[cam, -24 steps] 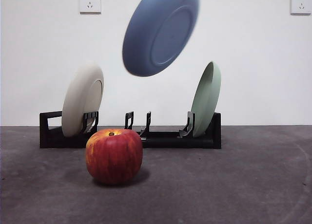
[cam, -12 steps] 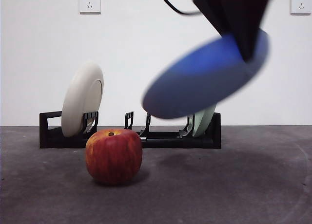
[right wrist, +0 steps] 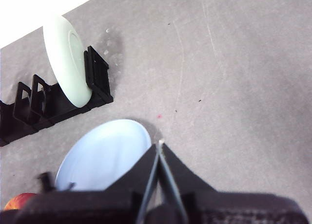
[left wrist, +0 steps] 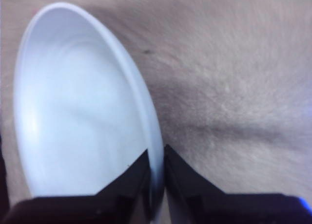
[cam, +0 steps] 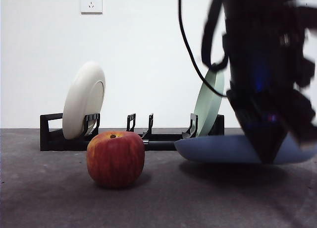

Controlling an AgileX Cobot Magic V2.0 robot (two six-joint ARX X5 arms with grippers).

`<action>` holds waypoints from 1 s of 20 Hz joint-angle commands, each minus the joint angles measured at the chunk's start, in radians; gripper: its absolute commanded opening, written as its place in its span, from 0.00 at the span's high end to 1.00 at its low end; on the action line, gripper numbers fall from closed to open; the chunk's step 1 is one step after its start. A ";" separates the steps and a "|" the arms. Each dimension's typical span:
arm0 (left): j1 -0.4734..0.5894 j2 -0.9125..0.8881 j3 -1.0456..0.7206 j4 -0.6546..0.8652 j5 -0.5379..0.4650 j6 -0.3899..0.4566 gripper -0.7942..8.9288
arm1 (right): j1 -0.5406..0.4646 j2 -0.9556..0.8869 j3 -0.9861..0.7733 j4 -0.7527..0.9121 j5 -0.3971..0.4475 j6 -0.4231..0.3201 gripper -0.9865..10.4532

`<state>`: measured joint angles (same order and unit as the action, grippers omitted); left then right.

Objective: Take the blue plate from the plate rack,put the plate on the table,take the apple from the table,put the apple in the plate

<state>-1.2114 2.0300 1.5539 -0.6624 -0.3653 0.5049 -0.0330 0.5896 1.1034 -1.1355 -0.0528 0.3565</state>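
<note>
My left gripper (left wrist: 157,160) is shut on the rim of the blue plate (left wrist: 78,112). In the front view it comes down as a big dark arm at the right, gripper (cam: 267,151) on the plate (cam: 213,148). The plate lies almost level, low over the table (cam: 198,203); I cannot tell if it touches. The red apple (cam: 116,159) stands on the table left of the plate, apart from it. The black plate rack (cam: 163,141) stands behind. My right gripper (right wrist: 159,151) is shut and empty, high above the plate (right wrist: 102,158) and apple (right wrist: 17,202).
A cream-white plate (cam: 84,106) leans in the rack's left end and a pale green plate (cam: 208,101) in its right end, just behind the blue plate. The rack (right wrist: 44,107) and green plate (right wrist: 66,58) also show in the right wrist view. A white wall stands behind.
The blue plate has come down from high above the rack to the right, turning from tilted to almost level, low over the table. The arm now fills the right side. The apple has not moved.
</note>
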 commanded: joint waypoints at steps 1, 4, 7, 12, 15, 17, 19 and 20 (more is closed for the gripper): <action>0.003 0.051 -0.010 0.021 0.006 0.037 0.93 | 0.000 -0.005 0.005 0.006 0.000 0.011 0.91; 0.003 0.084 -0.010 0.008 0.041 0.007 0.92 | 0.000 -0.005 0.005 0.005 0.000 0.011 0.91; 0.004 0.091 -0.010 0.038 0.107 -0.018 0.92 | 0.000 -0.005 0.005 0.005 0.000 0.011 0.91; 0.006 0.091 -0.010 0.067 0.111 -0.086 0.92 | 0.000 -0.005 0.005 -0.002 -0.004 0.012 0.91; 0.006 0.091 -0.010 0.045 0.109 -0.139 0.84 | 0.000 -0.005 0.005 -0.020 -0.004 0.011 0.91; 0.007 0.091 -0.010 0.037 0.093 -0.147 0.72 | 0.000 -0.005 0.005 -0.020 -0.011 0.011 0.91; 0.008 0.090 -0.007 0.024 0.064 -0.147 0.69 | 0.000 -0.005 0.005 -0.020 -0.016 0.011 0.91; 0.008 0.090 -0.005 0.018 0.043 -0.147 0.69 | 0.000 -0.005 0.005 -0.020 -0.019 0.012 0.91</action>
<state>-1.2045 2.1056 1.5558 -0.6399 -0.3176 0.3725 -0.0330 0.5884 1.1034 -1.1595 -0.0685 0.3599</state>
